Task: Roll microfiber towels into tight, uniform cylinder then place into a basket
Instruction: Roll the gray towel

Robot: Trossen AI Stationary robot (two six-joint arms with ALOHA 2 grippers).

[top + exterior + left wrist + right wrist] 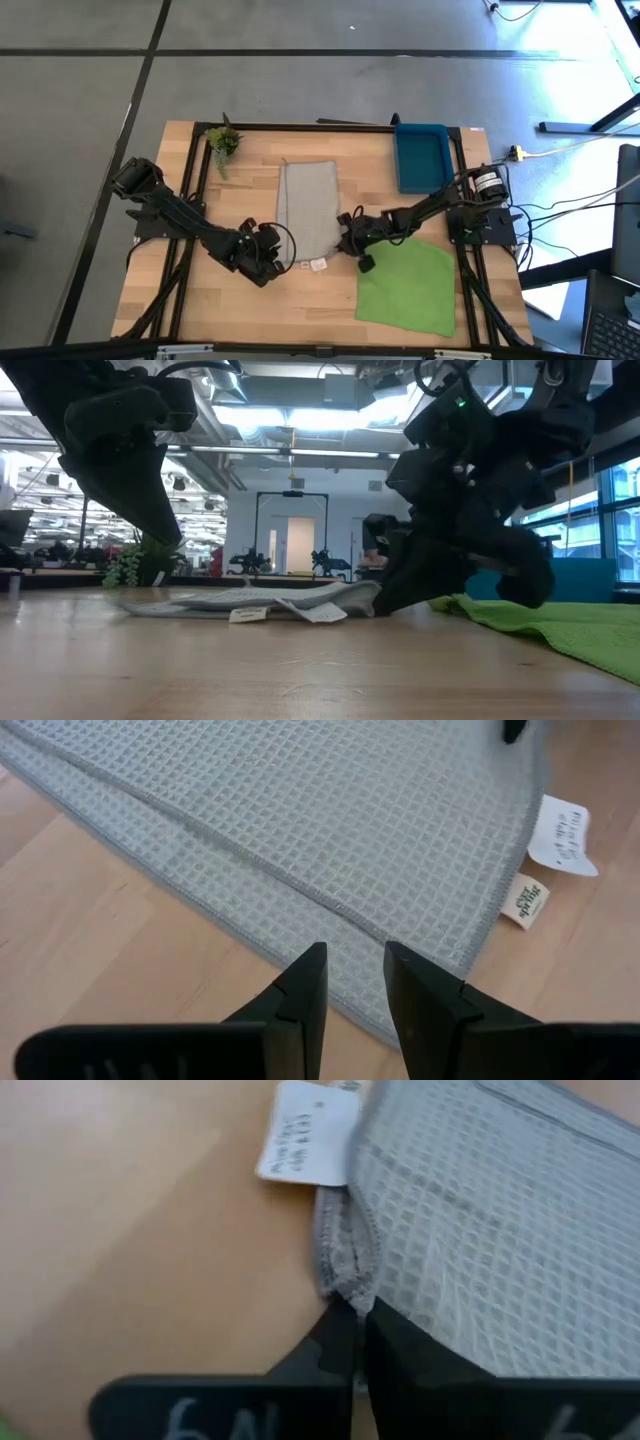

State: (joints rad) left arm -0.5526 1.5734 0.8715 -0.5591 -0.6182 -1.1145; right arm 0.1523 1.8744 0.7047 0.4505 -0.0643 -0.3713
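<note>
Grey towel is pinched at its corner by the right tool; the left tool, fingers spread, is held over its near edge.

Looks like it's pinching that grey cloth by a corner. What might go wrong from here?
1. The right gripper is shut on only the hem at the grey towel's corner, so the cloth may slip out when pulled.
2. The left gripper is open over the near edge, not holding; a one-sided pull could skew the roll.
3. The white tag lies beside the pinched corner and might get rolled in, leaving a lump.
</note>
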